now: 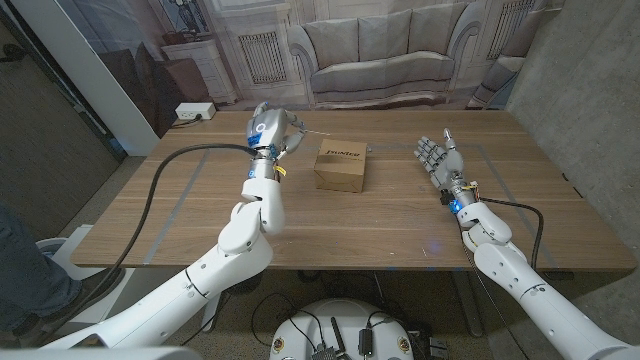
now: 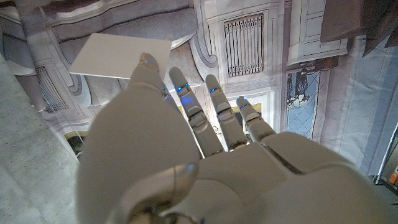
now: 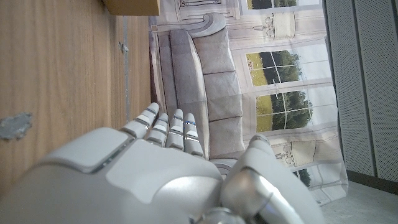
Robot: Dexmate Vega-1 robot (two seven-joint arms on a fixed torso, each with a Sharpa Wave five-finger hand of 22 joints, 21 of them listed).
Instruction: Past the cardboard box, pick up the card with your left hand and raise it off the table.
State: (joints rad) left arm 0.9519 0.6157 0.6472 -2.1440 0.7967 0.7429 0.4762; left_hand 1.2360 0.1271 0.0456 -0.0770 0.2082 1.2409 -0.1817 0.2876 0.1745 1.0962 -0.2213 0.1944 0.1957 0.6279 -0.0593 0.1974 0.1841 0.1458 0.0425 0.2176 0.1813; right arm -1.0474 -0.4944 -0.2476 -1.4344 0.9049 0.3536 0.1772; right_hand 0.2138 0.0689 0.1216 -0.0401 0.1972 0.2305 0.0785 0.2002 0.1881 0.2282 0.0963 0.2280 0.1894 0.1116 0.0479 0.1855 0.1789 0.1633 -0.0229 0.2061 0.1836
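Observation:
My left hand (image 1: 268,130) is lifted above the table, to the left of the cardboard box (image 1: 341,165). It pinches a white card (image 2: 121,55) between the thumb and a finger. In the head view the card (image 1: 303,131) shows edge-on as a thin pale line sticking out toward the box, off the wood. The left wrist view has the back of my left hand (image 2: 186,162) with the card at its fingertips against the printed backdrop. My right hand (image 1: 437,155) stands to the right of the box, fingers apart and pointing level forward, holding nothing. The box corner (image 3: 132,6) shows beyond my right hand (image 3: 143,180).
The wooden table (image 1: 200,215) carries faint tape lines. A white power strip (image 1: 194,111) lies past its far left corner. A printed sofa backdrop (image 1: 380,60) hangs behind the table. A person's leg (image 1: 20,260) is at the picture's left edge.

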